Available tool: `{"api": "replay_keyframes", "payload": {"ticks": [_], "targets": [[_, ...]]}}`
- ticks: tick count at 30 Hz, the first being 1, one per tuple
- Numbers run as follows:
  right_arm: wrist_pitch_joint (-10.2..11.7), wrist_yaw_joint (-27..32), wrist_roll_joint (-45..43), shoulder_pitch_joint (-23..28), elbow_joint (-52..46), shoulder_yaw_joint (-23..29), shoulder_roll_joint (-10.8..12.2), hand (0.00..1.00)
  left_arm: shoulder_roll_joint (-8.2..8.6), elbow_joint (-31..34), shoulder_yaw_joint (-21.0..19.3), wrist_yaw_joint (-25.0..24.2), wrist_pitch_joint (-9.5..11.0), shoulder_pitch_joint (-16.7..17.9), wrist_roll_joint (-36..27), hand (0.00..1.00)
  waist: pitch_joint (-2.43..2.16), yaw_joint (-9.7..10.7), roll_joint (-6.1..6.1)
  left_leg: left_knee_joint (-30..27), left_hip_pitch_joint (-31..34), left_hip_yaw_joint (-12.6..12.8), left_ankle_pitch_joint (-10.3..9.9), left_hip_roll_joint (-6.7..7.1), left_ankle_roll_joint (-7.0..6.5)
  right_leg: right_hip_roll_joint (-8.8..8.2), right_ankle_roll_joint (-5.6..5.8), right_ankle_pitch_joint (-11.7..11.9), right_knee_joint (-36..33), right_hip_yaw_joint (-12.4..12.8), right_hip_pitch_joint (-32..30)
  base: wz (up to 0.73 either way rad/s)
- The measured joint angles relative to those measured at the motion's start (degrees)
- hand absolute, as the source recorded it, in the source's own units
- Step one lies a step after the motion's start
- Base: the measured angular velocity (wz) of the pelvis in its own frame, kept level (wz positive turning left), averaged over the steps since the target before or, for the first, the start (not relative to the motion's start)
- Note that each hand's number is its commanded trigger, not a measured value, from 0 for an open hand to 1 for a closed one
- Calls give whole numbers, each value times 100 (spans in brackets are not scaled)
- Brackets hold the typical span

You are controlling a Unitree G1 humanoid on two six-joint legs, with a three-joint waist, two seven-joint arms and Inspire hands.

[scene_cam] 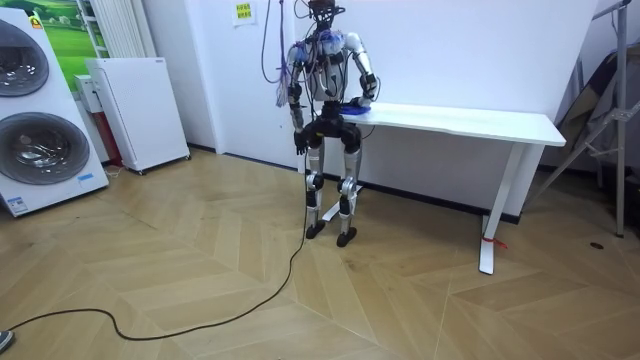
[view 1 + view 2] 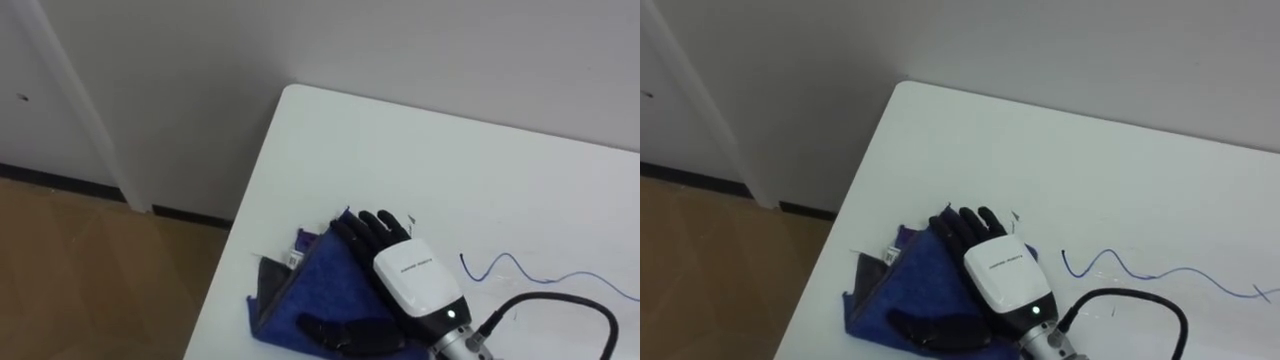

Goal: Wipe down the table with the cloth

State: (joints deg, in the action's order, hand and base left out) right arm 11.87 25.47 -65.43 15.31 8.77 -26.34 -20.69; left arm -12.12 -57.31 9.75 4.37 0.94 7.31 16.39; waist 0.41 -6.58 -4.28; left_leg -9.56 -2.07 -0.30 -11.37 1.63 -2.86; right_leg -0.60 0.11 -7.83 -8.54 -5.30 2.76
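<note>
Cloth [image 2: 292, 300], blue, rumpled, under flat right hand [image 2: 405, 270]

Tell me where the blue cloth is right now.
In the left eye view the blue cloth lies by the white table's left edge, under the open right hand, with a blue scribbled line to its right.
</note>
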Motion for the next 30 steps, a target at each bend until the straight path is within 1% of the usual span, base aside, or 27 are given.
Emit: {"api": "replay_keyframes", "payload": {"ticks": [3, 5, 9, 12, 13, 14, 15, 16, 18, 23, 26, 30], "targets": [[1, 12, 21, 67, 49, -1, -1, 0, 0, 0, 1, 0, 0, -23, 0, 0, -3, -1, -3, -3, 6, -2, 0, 0, 0, -1, 0, 0, 0, -8, -5, 0], [0, 12, 22, 69, 134, -1, -1, 0, 2, 0, 1, 0, 0, -38, -1, 0, -14, 1, -8, -6, 5, 0, 0, 0, 0, -2, 0, 0, 0, -7, -6, 0], [-3, 25, 19, 79, 190, -9, -1, 0, 15, 0, 11, 0, 0, -73, -1, 0, -53, 9, -2, -7, -1, 1, 0, 1, 0, -3, 0, 0, -1, -6, -1, 0], [-26, 73, 13, 136, 228, -8, -13, 0, 21, 0, 16, 0, -1, -75, 2, 0, -69, 12, 19, -6, -14, 3, 0, 2, 0, -3, 0, 0, -1, -5, 10, 0], [-42, 87, 13, 156, 227, -8, -15, 20, 20, 0, 18, 0, -1, -73, 1, 0, -73, 13, 28, -5, -15, 4, 0, 1, 0, -3, 0, 0, -1, -5, 10, 0], [-49, 90, 13, 159, 227, -8, -15, 72, 20, 0, 18, 0, -1, -73, 2, 0, -75, 13, 32, -4, -18, 3, 0, 1, 0, -3, 0, 0, -1, -5, 12, 0], [-62, 90, 11, 159, 227, -8, -17, 95, 21, 1, 23, 0, -1, -74, 3, 0, -75, 14, 38, -3, -25, 3, 0, 1, 0, -3, 0, 0, -1, -5, 17, 0], [-65, 94, 9, 159, 227, -7, -25, 100, 20, 1, 32, 1, -1, -74, 3, 0, -72, 15, 43, -2, -31, 3, 0, 2, 0, -3, 0, 0, -1, -5, 22, 0], [-65, 152, 10, 158, 227, -7, -28, 100, 18, 1, 47, 2, -1, -71, 3, 0, -71, 15, 44, -2, -35, 3, 0, 2, 0, -3, 0, 0, -3, -5, 26, 0], [-30, 572, -14, 138, 148, 18, -28, 100, 7, 0, 54, 11, -1, -68, 20, 0, -73, 21, 37, 1, -54, -17, 0, 3, 0, -2, 0, 0, -3, -13, 50, 0], [1, 769, -29, 134, 133, 18, -28, 100, -17, 0, 53, 12, -15, -21, 57, 0, -71, 22, 32, 0, -60, -1, 0, 4, 0, -10, 0, 0, -3, -131, 58, 1], [11, 909, -23, 54, 181, 36, -28, 100, -25, 0, 53, 12, -25, 2, 3, 0, -65, 19, 16, -2, -69, -2, 0, 4, 0, -14, 0, 0, -2, -141, 74, 0]]}}
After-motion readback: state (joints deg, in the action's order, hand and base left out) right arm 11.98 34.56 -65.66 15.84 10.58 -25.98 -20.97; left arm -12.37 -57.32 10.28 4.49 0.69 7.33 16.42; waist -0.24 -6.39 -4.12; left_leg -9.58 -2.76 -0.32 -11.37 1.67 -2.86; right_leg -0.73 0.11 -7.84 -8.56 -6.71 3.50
